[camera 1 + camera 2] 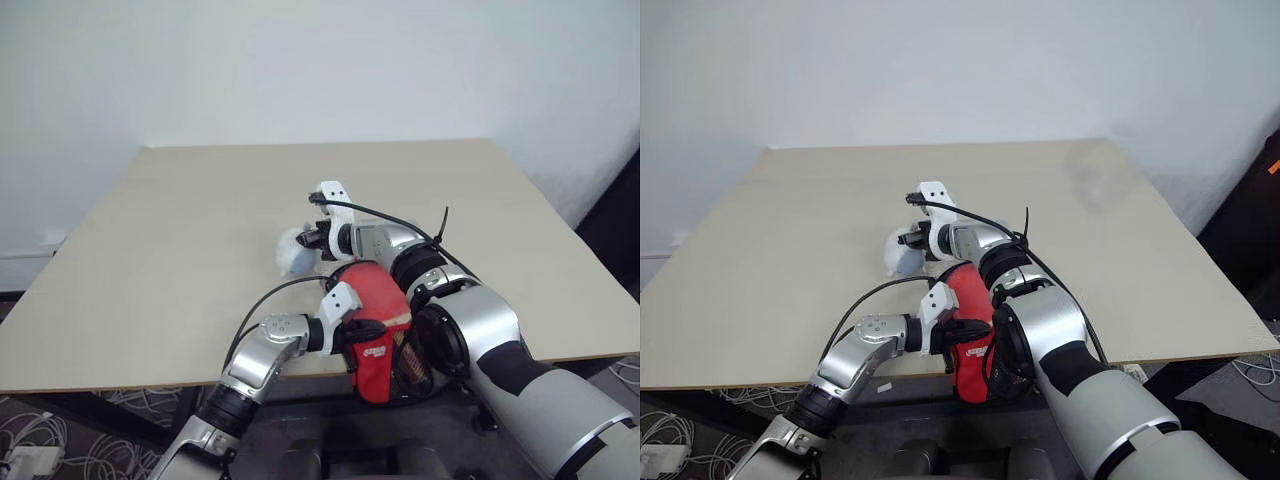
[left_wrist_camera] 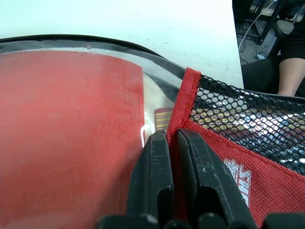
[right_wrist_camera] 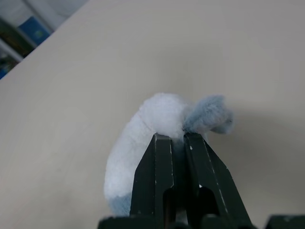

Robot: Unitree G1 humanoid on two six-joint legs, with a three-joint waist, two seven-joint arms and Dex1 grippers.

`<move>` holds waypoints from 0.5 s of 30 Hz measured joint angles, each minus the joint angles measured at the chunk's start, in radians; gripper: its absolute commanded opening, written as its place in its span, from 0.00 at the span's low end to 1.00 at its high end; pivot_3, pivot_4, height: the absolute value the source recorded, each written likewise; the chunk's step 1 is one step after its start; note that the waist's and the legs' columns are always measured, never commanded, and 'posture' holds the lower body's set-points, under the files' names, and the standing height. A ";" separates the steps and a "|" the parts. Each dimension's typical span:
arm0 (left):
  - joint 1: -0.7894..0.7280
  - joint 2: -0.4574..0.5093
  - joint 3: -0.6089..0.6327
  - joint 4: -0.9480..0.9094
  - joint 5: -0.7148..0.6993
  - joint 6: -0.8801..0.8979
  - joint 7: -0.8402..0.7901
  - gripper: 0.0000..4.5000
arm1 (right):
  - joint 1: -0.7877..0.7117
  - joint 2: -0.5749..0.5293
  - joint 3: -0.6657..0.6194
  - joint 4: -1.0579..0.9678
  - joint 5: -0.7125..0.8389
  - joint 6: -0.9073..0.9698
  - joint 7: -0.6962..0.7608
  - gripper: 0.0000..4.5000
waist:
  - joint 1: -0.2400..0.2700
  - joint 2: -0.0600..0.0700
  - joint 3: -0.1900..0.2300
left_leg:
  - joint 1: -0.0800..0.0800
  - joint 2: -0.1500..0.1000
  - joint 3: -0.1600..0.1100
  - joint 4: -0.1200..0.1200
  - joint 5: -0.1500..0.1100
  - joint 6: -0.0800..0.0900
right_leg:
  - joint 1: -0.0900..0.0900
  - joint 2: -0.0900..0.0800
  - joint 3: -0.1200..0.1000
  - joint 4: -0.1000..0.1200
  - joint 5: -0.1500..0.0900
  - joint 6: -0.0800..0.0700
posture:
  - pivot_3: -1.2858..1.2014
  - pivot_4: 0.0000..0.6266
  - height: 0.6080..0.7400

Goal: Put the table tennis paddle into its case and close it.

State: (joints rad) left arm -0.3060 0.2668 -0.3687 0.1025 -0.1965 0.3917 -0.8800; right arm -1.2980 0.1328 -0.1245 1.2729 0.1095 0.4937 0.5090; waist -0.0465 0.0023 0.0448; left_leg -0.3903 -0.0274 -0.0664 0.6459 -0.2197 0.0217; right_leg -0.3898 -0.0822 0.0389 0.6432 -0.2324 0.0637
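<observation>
The red case (image 1: 380,300) with its black zip rim (image 2: 71,39) sticks over the table's front edge. Its mesh pocket (image 2: 248,119) hangs below. My left gripper (image 1: 366,329) is shut on the case's red fabric edge (image 2: 183,100). Inside the open case lies the table tennis paddle: its plain red face (image 2: 66,133) and a bit of striped handle (image 2: 163,117) show in the left wrist view. Just beyond the case, my right gripper (image 1: 308,240) is shut on a white and blue-grey plush toy.
The beige table (image 1: 200,230) stretches wide and bare to the left, to the right and behind the case. A white wall stands behind it. Cables lie on the floor (image 1: 30,440) at the lower left. A seated person (image 2: 286,57) shows beyond the table's edge.
</observation>
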 measured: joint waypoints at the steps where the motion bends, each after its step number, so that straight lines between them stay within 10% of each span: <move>1: 0.000 0.000 0.000 -0.001 0.000 0.001 0.000 0.06 | 0.000 0.000 -0.003 0.004 0.000 -0.003 -0.015 0.00 | 0.000 0.000 0.000 | 0.000 0.000 0.000 0.000 0.000 0.000 | 0.000 0.000 0.000 0.000 0.000 0.000 | 0.52 0.00 1.00; 15: 0.000 0.000 0.001 -0.006 0.000 0.011 0.002 0.06 | 0.000 -0.041 -0.111 0.062 0.022 -0.132 -0.303 0.00 | -0.001 0.000 0.000 | 0.000 0.000 0.000 0.000 0.000 0.001 | 0.001 0.000 0.000 0.000 0.000 0.000 | 0.52 0.00 1.00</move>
State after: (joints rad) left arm -0.3059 0.2671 -0.3674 0.0963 -0.1965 0.4028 -0.8784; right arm -1.2979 0.0914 -0.2358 1.3349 0.1312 0.3616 0.2059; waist -0.0471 0.0025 0.0449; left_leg -0.3904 -0.0274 -0.0662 0.6455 -0.2194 0.0222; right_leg -0.3889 -0.0821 0.0393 0.6430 -0.2324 0.0637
